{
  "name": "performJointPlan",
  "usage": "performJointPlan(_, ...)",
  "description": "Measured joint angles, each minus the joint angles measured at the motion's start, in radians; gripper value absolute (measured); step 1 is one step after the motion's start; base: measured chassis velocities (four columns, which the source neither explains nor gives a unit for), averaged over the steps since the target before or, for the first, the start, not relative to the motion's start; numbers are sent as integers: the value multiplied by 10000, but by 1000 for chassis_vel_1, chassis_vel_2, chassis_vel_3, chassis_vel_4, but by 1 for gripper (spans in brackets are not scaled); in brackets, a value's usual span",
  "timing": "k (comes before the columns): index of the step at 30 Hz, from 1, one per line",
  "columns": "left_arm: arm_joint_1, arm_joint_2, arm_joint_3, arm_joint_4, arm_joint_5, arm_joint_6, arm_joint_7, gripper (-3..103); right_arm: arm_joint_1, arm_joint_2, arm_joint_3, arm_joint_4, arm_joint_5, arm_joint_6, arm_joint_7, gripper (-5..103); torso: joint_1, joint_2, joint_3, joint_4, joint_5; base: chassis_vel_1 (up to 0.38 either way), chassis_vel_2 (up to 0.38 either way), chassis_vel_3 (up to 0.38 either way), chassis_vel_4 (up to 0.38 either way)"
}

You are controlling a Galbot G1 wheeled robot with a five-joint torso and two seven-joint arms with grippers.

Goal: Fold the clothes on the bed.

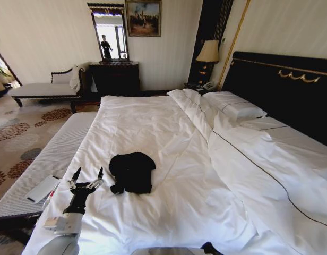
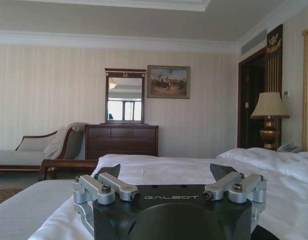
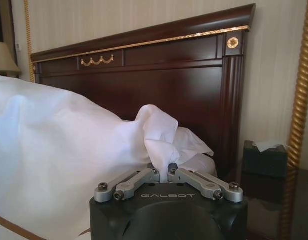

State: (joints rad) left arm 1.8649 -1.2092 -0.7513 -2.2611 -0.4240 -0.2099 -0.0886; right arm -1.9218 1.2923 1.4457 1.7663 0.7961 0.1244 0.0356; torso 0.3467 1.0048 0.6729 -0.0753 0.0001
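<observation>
Bed (image 1: 169, 133) under white duvet carries the black clothes (image 1: 132, 172) bunched near its foot-side edge, the left gripper (image 1: 87, 177) hovering just beside them with fingers spread, while the right gripper (image 3: 168, 172) pinches a white duvet (image 3: 159, 130) fold by the headboard (image 3: 184, 75).

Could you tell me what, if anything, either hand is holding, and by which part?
The right hand pinches a bunched fold of white duvet fabric; the left hand holds nothing.

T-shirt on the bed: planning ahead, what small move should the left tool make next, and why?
Probably ease the open left tool toward the T-shirt, which lies bunched on the bed just beside it, untouched; the right tool is shut, facing the headboard.
</observation>
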Motion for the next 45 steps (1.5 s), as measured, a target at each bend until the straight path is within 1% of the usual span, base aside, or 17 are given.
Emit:
performJointPlan(5, -1, -41, 60, 15, 10, 4, -3, 100, 115, -140, 110, -649, -70, 30, -5, 2, -1, 0, 0, 0, 1, 0, 0, 0, 0)
performJointPlan(8, 29, -118, 117, 23, 45, 4, -3, 100, 175, -119, 163, -1123, -390, 67, 17, 2, 0, 0, 0, 0, -1, 0, 0, 0, 0)
performJointPlan(10, 36, -124, 121, 30, 47, 2, -3, 100, 184, -107, 163, -1203, -436, 73, 27, 2, 0, 0, 0, 0, -1, 0, 0, 0, 0)
performJointPlan(12, 68, -144, 122, 67, 48, -16, -1, 100, 266, -53, 163, -1690, -638, 101, 86, 2, 0, 0, 0, 0, 0, 0, 0, 0, 0)
performJointPlan(14, 76, -144, 123, 77, 48, -21, -1, 100, 291, -46, 160, -1804, -658, 111, 97, 2, -1, 0, 0, 0, 0, 0, 0, 0, 0)
performJointPlan(19, 63, -78, 133, 96, 46, -29, 9, 100, 564, -115, 79, -2951, -838, 292, 151, 2, 0, 0, 0, 1, -1, 0, 0, 0, 0)
performJointPlan(22, 36, -53, 131, 67, 43, -15, 7, 100, 661, -130, 35, -3191, -884, 311, 171, 2, 0, 0, 0, 2, 0, 0, 0, 0, 0)
performJointPlan(31, 94, -141, 176, 27, 108, -1, 1, 100, 1046, -505, -145, -4322, -1083, 397, 368, 2, 0, 0, 0, 6, -1, 0, 0, 0, 0)
performJointPlan(36, 153, -149, 142, -28, 137, -10, 1, 100, 1339, -598, -518, -5107, -1121, 368, 506, 2, 0, 0, 0, 4, -2, 0, 0, 0, 0)
performJointPlan(45, 227, -221, 141, -171, 276, -2, -26, 100, 1914, -737, -1020, -6228, -1196, 203, 783, 2, 1, 0, 0, 6, -2, 0, 0, 0, 0)
